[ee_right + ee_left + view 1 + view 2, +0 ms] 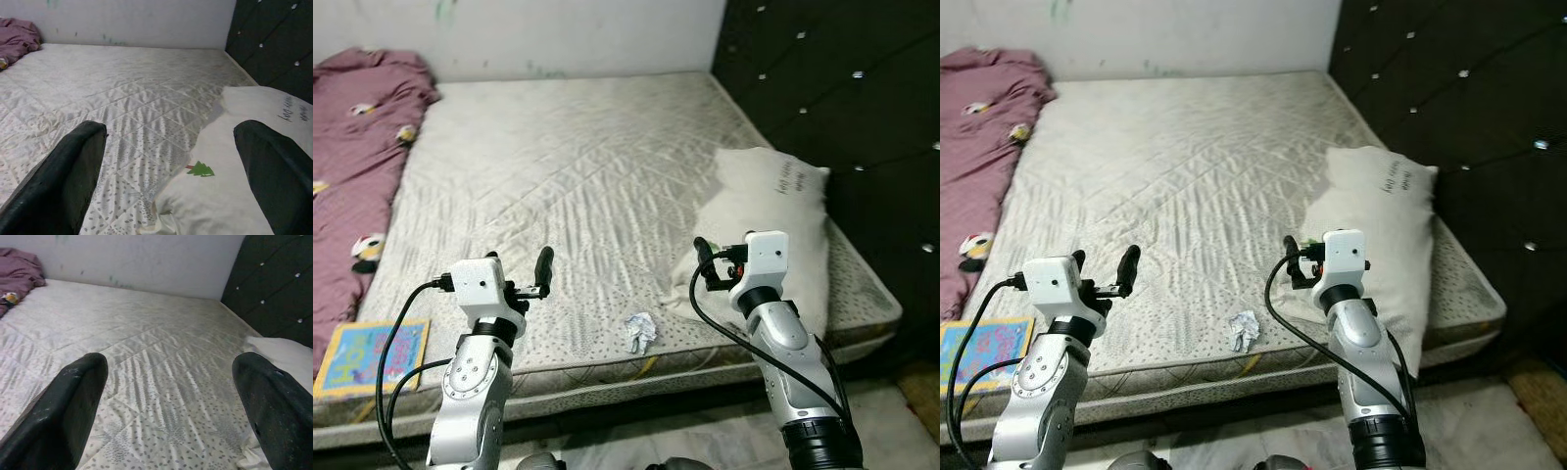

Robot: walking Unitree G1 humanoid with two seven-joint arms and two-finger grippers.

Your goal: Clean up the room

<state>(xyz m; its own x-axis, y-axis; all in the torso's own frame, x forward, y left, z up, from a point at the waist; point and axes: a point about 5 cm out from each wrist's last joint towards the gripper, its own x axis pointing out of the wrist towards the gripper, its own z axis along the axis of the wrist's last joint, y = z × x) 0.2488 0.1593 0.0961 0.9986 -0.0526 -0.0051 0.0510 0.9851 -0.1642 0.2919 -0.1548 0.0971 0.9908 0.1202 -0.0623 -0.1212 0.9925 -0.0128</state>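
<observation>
a bare quilted mattress [568, 166] occupies the centre of the head views, with a pale wall [558, 29] along the top edge and a dark tufted headboard [842, 88] in the upper right of the frame. a maroon blanket [352, 166] with small printed figures lies down the left edge. a white pillow [773, 225] with dark lettering lies at centre right, against the headboard side of the mattress. a crumpled white paper scrap [640, 330] sits at lower centre, near the front edge of the mattress, between the two arms. a colourful children's book [370, 355] lies at the lower left, on the front corner of the mattress. the left gripper [521, 274] is held above the front edge at lower left; in the left wrist view its fingers [63, 411] stand wide apart with nothing between them. the right gripper [710, 264] is at lower right, over the near end of the pillow; its fingers [68, 171] are likewise spread wide and hold nothing, and a small green tree print [200, 169] on the pillow shows between them.
</observation>
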